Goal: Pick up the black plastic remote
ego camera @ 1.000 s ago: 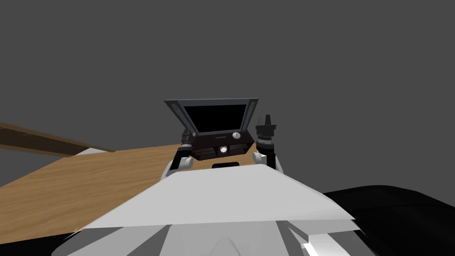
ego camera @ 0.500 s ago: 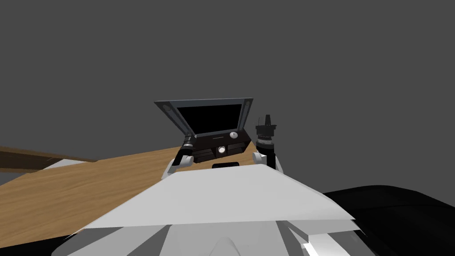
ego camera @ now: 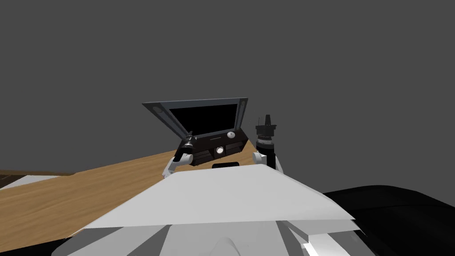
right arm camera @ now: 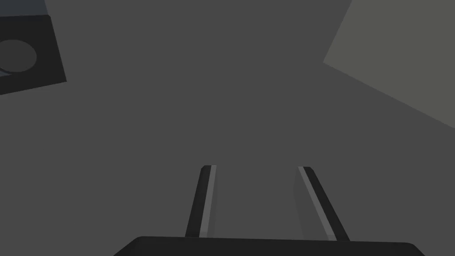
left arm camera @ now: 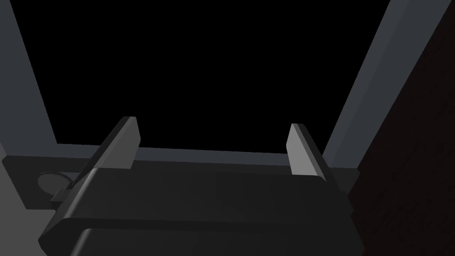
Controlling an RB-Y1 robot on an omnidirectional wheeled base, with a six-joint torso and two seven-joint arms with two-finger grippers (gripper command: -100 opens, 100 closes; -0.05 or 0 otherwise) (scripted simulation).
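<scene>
While the left hand (ego camera: pixel 189 136) is hovering at the dark TV stand (ego camera: pixel 217 144) on head cam, can't tell where the black plastic remote is lying. Left wrist cam: fingers (left arm camera: pixel 126 142) spread, facing the grey-framed TV (left arm camera: pixel 213 66). Right wrist cam: right hand (right arm camera: pixel 257 168) spread, empty. Groping blind is risking scraping that screen.

Left hand (left arm camera: pixel 212 124), right hand (right arm camera: pixel 257 167): dark box body, 2 thin grey blade fingers (left arm camera: pixel 126 142) each. White forearms (ego camera: pixel 171 167), black wrists (ego camera: pixel 265 132).

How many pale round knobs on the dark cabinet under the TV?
2. The upper knob sits on top of the cabinet, below the TV; the lower knob is on its front. The left end effector covers the cabinet's left end, so more may be hidden.
</scene>
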